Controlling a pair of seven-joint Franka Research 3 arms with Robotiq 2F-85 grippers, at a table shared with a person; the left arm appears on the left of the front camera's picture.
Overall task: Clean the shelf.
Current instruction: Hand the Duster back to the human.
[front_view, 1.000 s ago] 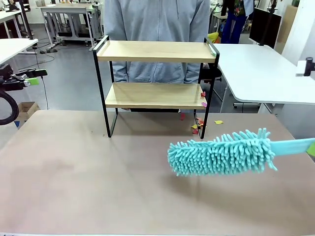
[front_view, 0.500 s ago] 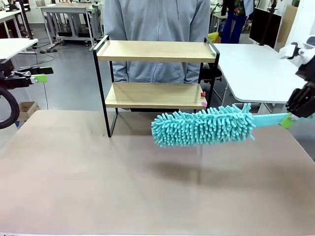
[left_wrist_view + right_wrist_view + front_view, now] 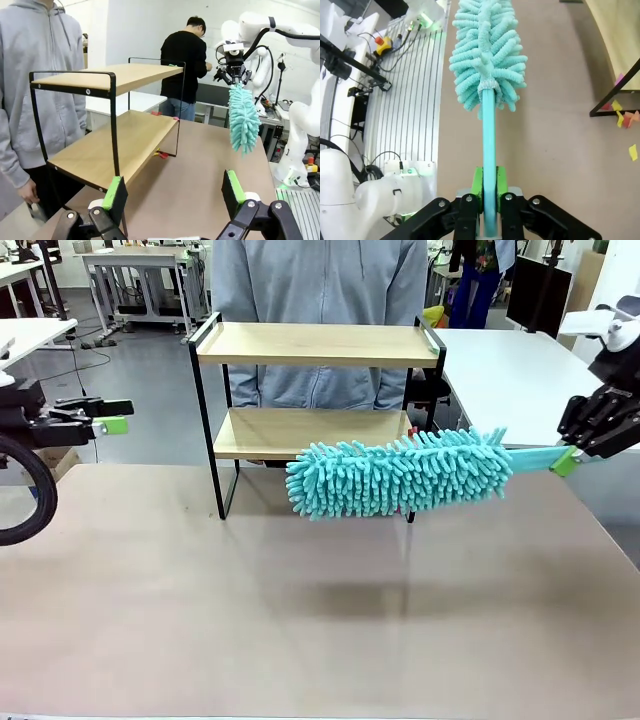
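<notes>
The shelf (image 3: 315, 345) stands at the table's far middle, two light boards in a black frame. A fluffy teal duster (image 3: 400, 475) hangs level in front of its lower board, the head overlapping the shelf's right leg. My right gripper (image 3: 565, 460) is shut on the duster's teal handle at the right edge. In the right wrist view that gripper (image 3: 489, 187) pinches the handle, with the duster head (image 3: 487, 50) beyond it. My left gripper (image 3: 110, 415) hovers open and empty at the far left. In the left wrist view it (image 3: 172, 192) faces the shelf's end (image 3: 100, 150).
A person in a grey hoodie (image 3: 320, 280) stands right behind the shelf. Small coloured paper scraps (image 3: 625, 117) lie by the shelf's right foot, and a few (image 3: 413, 435) sit on the lower board's right end. A white side table (image 3: 530, 390) is at the right.
The right arm has carried the duster to the left and away from me, over the table to the shelf's lower board. The left gripper has drifted slightly right.
</notes>
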